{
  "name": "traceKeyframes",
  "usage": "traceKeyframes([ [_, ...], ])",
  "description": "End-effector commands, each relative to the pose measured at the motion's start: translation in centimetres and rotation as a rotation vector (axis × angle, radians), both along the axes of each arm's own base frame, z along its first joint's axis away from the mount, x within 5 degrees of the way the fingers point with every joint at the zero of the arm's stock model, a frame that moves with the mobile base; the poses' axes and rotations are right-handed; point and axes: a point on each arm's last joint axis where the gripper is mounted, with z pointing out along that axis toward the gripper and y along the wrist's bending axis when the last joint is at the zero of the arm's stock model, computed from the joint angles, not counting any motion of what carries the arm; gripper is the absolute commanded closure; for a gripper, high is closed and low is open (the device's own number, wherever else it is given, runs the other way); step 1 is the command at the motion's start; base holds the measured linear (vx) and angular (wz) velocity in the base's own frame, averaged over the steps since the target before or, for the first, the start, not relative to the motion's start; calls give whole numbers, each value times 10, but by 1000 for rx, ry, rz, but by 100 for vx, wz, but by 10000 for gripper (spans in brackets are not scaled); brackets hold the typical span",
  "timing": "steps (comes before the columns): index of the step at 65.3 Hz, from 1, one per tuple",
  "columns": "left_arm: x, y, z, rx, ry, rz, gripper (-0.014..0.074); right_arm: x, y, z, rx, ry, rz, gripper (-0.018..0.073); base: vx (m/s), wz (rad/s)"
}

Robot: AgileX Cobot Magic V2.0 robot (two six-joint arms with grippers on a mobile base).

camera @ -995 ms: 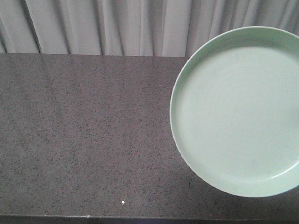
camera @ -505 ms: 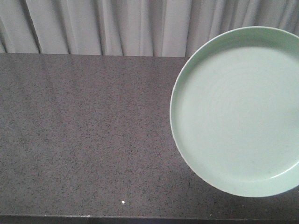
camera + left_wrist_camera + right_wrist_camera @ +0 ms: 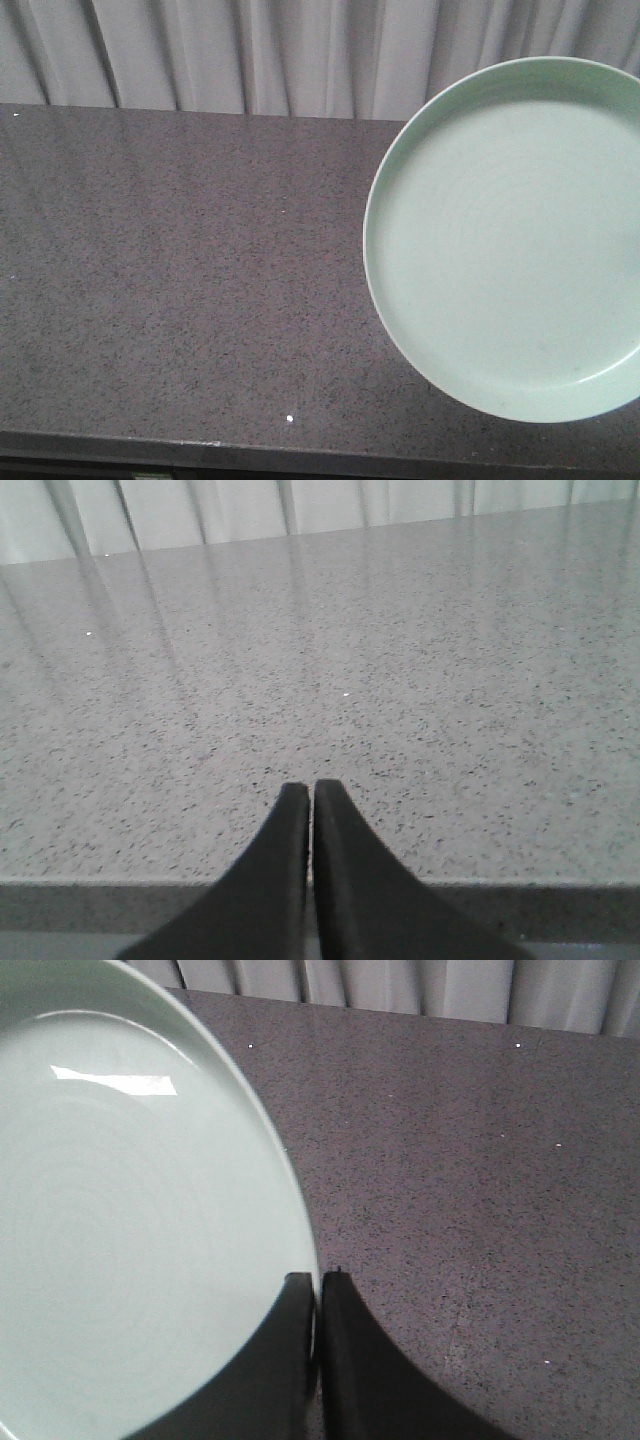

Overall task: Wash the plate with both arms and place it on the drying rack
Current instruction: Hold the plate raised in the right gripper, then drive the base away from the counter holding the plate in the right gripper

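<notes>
**Glossy plate (image 3: 510, 240) held by its rim**

We see the right fingers (image 3: 350, 1370) nearly closed, pinching the rim, the plate apparently raised over the counter (image 3: 180, 270). The left fingers (image 3: 275, 880) are pressed together, empty. We judge the plate stiff, slick and breakable, so opposite rim edges suit gripping best.

Dark speckled countertop (image 3: 180, 280), pale pleated curtain (image 3: 250, 50), possibly grey

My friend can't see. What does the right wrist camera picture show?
The right gripper pinches the rim of a pale green plate filling the left side. A dark speckled countertop lies to the right, with grey curtain above.
</notes>
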Motion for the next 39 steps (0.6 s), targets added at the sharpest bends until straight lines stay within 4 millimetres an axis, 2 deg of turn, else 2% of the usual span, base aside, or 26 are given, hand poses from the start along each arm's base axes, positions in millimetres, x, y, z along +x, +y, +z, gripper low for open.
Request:
traceKeyframes([
  [1,1,-1,1,0,-73,-15,603,2,1,11,32,-73,-11,566,-5,18],
  [39,1,-1,1,0,-73,-15,603,2,1,11,32,-73,-11,566,-6,24],
])
